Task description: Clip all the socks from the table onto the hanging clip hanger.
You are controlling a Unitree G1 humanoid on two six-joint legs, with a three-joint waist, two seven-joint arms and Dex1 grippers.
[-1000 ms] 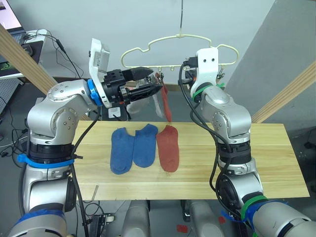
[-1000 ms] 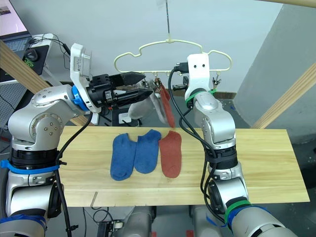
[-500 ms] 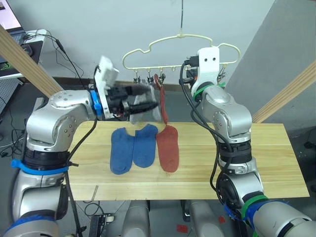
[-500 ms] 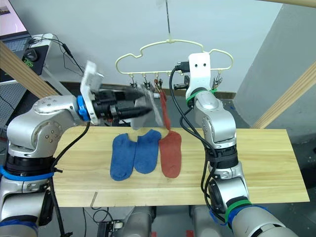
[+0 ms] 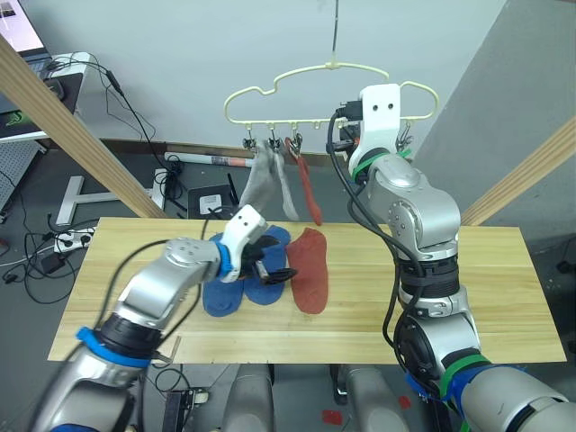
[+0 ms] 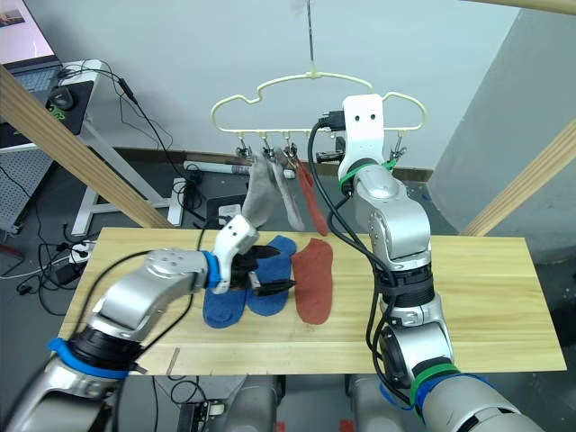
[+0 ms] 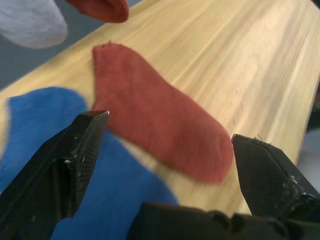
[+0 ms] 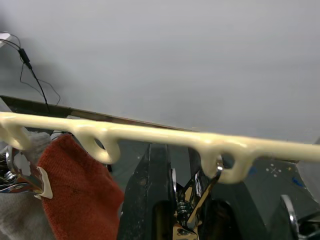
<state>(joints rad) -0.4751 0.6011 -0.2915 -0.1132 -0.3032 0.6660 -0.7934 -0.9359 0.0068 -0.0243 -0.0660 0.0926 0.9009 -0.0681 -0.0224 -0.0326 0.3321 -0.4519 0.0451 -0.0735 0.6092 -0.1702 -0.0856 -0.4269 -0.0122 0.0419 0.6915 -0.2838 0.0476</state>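
The cream clip hanger (image 5: 328,70) hangs above the far edge of the table (image 5: 468,279). Two light grey socks (image 5: 261,183) and one rust-red sock (image 5: 306,187) dangle from its clips. On the table lie two blue socks (image 5: 219,286) side by side and a rust-red sock (image 5: 308,268) to their right. My left gripper (image 7: 167,130) is open and low over the blue socks, its fingers spread towards the rust-red sock (image 7: 155,125). My right gripper (image 8: 187,210) is raised at the hanger's right part, shut on a metal clip (image 8: 196,202).
Slanted pale wooden beams cross at the left (image 5: 76,126) and right (image 5: 531,171). Cables and a power strip (image 5: 58,241) lie on the floor to the left of the table. The table's right half is bare wood.
My left arm dropped from the hanger to the table, leaving the grey sock hanging from a clip, and its gripper is now open over the blue socks. The right arm stayed put.
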